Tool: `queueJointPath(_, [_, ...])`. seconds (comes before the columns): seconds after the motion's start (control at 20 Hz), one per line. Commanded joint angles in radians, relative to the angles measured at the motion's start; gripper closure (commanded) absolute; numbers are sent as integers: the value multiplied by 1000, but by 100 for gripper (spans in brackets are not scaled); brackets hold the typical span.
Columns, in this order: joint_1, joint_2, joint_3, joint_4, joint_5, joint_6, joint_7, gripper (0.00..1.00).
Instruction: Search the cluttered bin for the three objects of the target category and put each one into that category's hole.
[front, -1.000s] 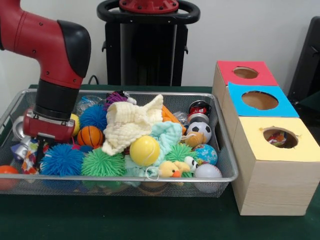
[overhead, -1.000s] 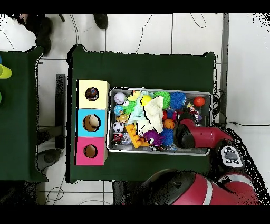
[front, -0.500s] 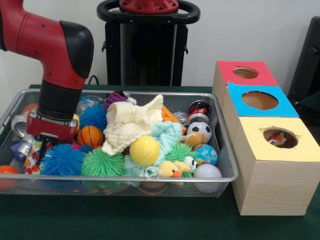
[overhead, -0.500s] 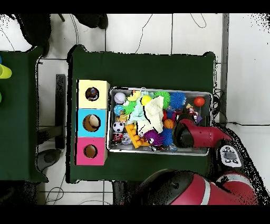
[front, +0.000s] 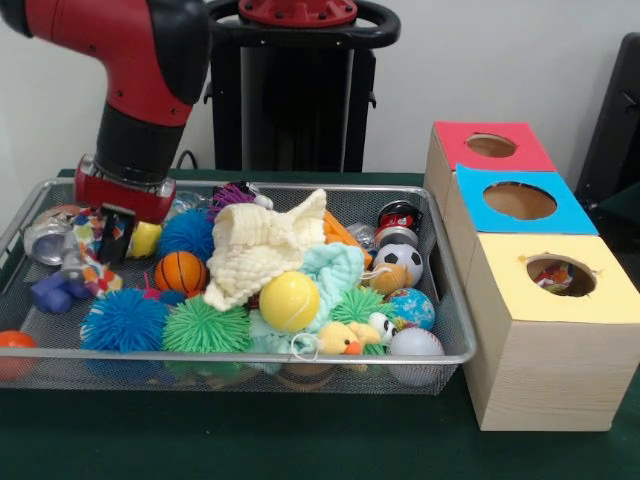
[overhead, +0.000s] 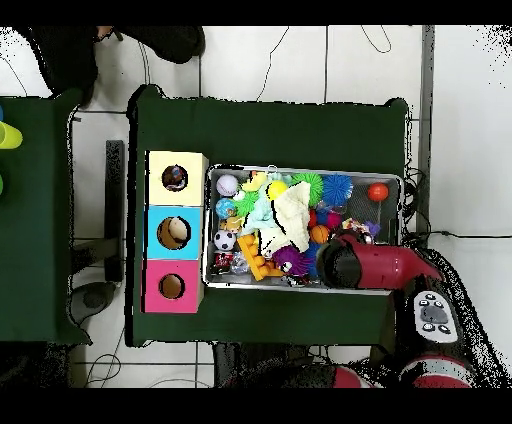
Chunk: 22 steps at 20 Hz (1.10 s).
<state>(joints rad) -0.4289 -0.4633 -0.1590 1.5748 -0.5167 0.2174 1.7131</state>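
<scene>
Jaws (front: 112, 232) sit clamped on a multicoloured cloth toy (front: 90, 262), which hangs from them over the 9 o'clock end of the wire bin (front: 440, 300) in the front view. From my station the toy looks soft and floppy: dotted fabric, light, with its lower end drooping toward the blue spiky ball (front: 122, 320) and a purple piece at about 8 o'clock of the jaws. I judge it will swing and sag in transit, so the hold near its upper edge looks sensible; a grip on a loose fold could slip. Three boxes stand on the counter (front: 300, 440) at 3 o'clock of the bin: a red box (front: 488, 148), a blue box (front: 520, 200) and a yellow box (front: 560, 275). I cannot tell which hole suits this toy. Overhead, the arm (overhead: 375, 265) covers the bin's 4 o'clock corner.
</scene>
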Motion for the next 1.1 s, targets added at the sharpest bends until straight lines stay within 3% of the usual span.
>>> queueJointPath(0.05, [30,-106,20,133,72,152,124,100])
queueJointPath(0.5, [-16,-196,159,189,83,-10,105,100])
queueJointPath(0.75, [-39,-248,235,222,83,-35,90,100])
queueJointPath(0.95, [-20,-280,235,235,107,3,108,100])
queueJointPath(1.1, [26,-251,169,203,90,28,117,100])
